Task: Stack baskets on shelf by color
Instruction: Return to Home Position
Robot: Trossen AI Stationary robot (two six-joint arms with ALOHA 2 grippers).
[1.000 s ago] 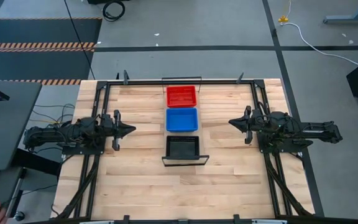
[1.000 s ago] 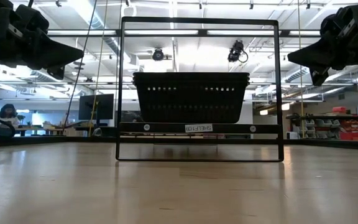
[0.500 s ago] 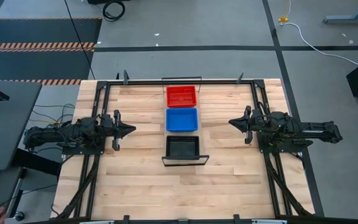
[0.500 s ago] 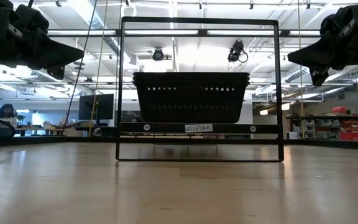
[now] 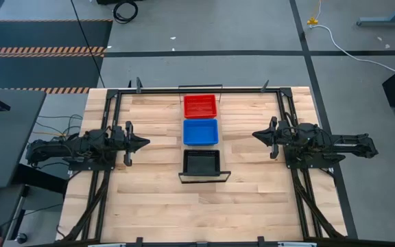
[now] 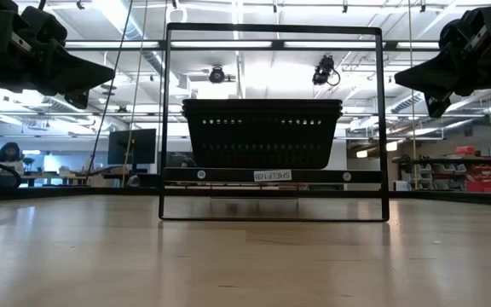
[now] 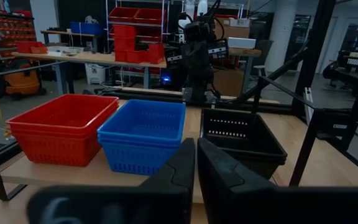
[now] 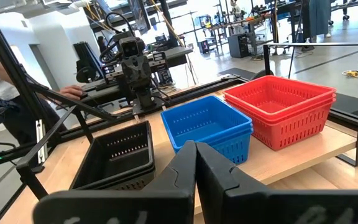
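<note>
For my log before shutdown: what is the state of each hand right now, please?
Left hand: closed, holding nothing.
Right hand: closed, holding nothing.

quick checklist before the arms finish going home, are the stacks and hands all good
1. Red baskets stacked at one end of the shelf, one colour only: ok.
2. Blue baskets stacked in the middle: ok.
3. Black baskets stacked at the other end: ok.
4. Left hand shut, empty, off to the shelf's side: ok.
5. Right hand shut, empty, off to the opposite side: ok.
6. Every basket fully nested in its stack: cannot tell.
</note>
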